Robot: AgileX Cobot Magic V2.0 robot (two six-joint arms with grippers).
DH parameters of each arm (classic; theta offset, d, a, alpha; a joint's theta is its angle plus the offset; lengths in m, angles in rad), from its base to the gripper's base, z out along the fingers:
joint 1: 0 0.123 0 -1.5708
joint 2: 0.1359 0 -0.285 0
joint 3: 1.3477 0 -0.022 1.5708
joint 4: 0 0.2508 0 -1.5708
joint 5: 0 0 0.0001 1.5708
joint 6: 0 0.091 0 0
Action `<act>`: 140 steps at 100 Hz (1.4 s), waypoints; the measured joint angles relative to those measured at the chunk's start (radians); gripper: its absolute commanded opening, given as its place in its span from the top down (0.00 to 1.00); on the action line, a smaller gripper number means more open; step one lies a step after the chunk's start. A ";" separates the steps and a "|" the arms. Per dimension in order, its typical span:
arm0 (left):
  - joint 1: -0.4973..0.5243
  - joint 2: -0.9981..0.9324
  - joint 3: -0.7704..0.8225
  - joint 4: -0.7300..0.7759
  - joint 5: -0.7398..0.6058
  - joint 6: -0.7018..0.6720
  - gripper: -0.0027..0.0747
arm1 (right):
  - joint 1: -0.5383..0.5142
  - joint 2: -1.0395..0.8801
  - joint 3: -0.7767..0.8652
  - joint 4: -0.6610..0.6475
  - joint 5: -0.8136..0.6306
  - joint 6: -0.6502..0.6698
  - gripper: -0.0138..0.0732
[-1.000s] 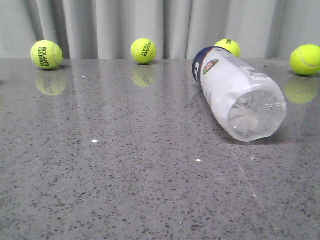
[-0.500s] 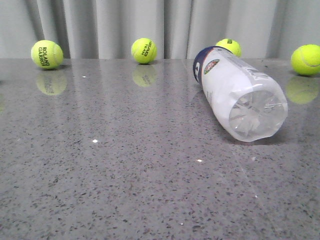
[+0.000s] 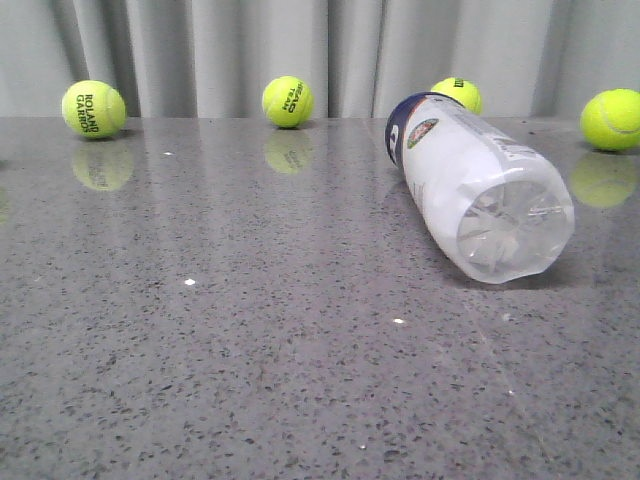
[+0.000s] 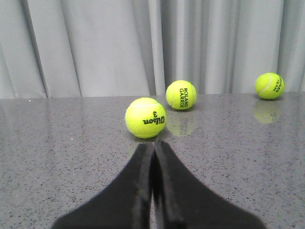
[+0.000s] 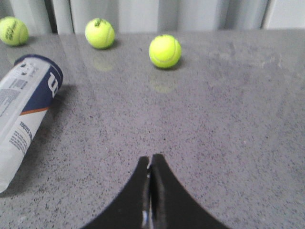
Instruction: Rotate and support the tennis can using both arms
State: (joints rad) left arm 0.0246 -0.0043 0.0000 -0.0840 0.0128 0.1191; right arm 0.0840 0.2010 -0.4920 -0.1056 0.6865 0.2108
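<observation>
- The tennis can (image 3: 470, 180) lies on its side on the grey table (image 3: 250, 330), to the right, clear end toward the camera, navy band toward the curtain (image 3: 200, 50).
- Four tennis balls sit along the far edge; one (image 3: 457, 94) is partly hidden behind the can, another (image 3: 611, 119) is near the right border.
- Left gripper (image 4: 153, 148): jaws pressed together, empty, a ball (image 4: 145, 117) just ahead.
- Right gripper (image 5: 151, 162): jaws closed, empty, well apart from the can.
</observation>
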 measured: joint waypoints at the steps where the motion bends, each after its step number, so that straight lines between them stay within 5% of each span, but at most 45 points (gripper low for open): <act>1: 0.000 0.000 0.000 0.000 0.000 0.000 0.99 | 0.000 0.006 -0.011 0.000 0.008 0.000 0.92; 17: 0.000 0.000 0.000 0.000 0.000 0.000 0.99 | 0.000 0.156 -0.128 0.000 0.079 0.000 0.80; 48: 0.000 0.000 0.000 0.000 0.000 0.000 0.99 | 0.000 0.354 -0.228 0.005 0.135 0.000 0.07; 91: 0.000 0.000 0.000 0.000 0.000 0.000 0.99 | 0.000 0.390 -0.257 0.036 0.150 -0.002 0.14; 140: 0.000 0.000 0.000 0.000 0.000 0.000 0.99 | 0.051 0.754 -0.587 0.163 0.332 -0.072 0.14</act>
State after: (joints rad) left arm 0.0246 -0.0043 0.0000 -0.0840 0.0128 0.1191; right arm 0.1346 0.9551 -1.0793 0.0577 1.0184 0.1390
